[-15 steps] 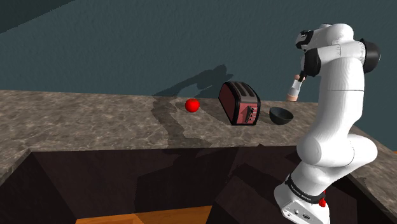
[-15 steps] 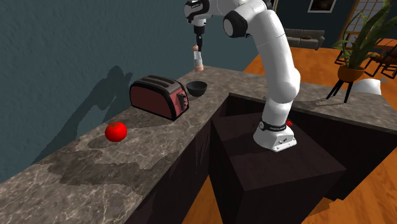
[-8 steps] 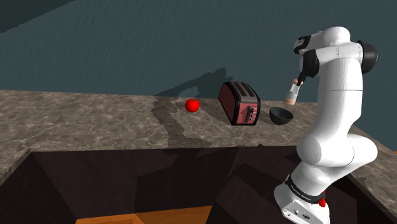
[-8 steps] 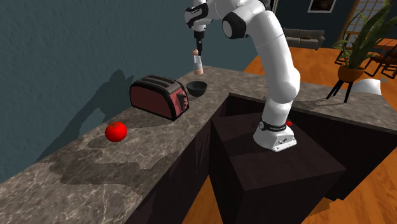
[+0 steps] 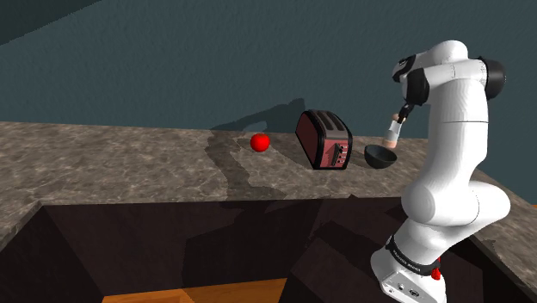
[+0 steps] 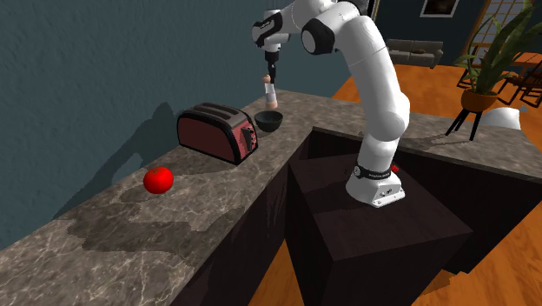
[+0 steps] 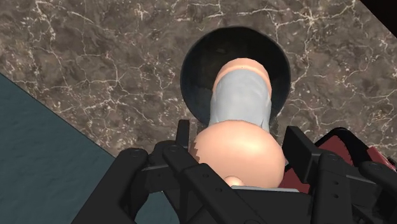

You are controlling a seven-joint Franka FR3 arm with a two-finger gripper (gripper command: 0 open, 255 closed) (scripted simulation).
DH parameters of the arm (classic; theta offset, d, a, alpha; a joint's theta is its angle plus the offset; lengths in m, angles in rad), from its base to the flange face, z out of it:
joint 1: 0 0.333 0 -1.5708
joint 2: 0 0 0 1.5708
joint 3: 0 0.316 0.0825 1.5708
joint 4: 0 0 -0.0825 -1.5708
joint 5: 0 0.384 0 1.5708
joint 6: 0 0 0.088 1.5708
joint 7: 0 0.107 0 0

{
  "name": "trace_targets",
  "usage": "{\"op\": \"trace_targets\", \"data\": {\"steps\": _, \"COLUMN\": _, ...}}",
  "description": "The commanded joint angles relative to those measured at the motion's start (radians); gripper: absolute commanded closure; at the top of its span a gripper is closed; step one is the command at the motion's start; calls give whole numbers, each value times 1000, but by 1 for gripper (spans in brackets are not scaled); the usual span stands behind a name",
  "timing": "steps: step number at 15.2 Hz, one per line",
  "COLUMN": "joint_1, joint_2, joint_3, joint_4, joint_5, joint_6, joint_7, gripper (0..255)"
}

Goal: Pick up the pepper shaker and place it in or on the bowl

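The pepper shaker (image 7: pixel 240 121), pale pink with a grey band, hangs upright in my gripper (image 7: pixel 236 167), which is shut on its top. Directly beneath it sits the dark bowl (image 7: pixel 197 60) on the marble counter. In the shoulder view the shaker (image 5: pixel 392 132) hovers just above the bowl (image 5: pixel 379 157), under the gripper (image 5: pixel 399 115). In the second exterior view the shaker (image 6: pixel 268 90) hangs from the gripper (image 6: pixel 271 71) over the bowl (image 6: pixel 268 121).
A dark red toaster (image 5: pixel 324 139) stands beside the bowl on the shoulder view's left, and a red tomato (image 5: pixel 260 142) lies further left. The counter (image 5: pixel 129 163) runs along a blue-grey wall. A dark recess (image 5: pixel 198 250) holds the stand.
The gripper has carried the shaker down and toward the shoulder view's left, from beside the bowl to right over it. The grip has not changed.
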Motion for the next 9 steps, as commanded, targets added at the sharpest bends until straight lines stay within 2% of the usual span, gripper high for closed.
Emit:
{"op": "trace_targets", "data": {"steps": 1, "joint_1": 2, "joint_2": 6, "joint_3": 3, "joint_4": -20, "joint_5": 5, "joint_6": 25, "joint_7": -3, "gripper": 255}}
{"op": "trace_targets", "data": {"steps": 9, "joint_1": 0, "joint_2": 39, "joint_3": 21, "joint_4": -79, "joint_5": 30, "joint_6": 112, "joint_7": -17, "gripper": 255}}
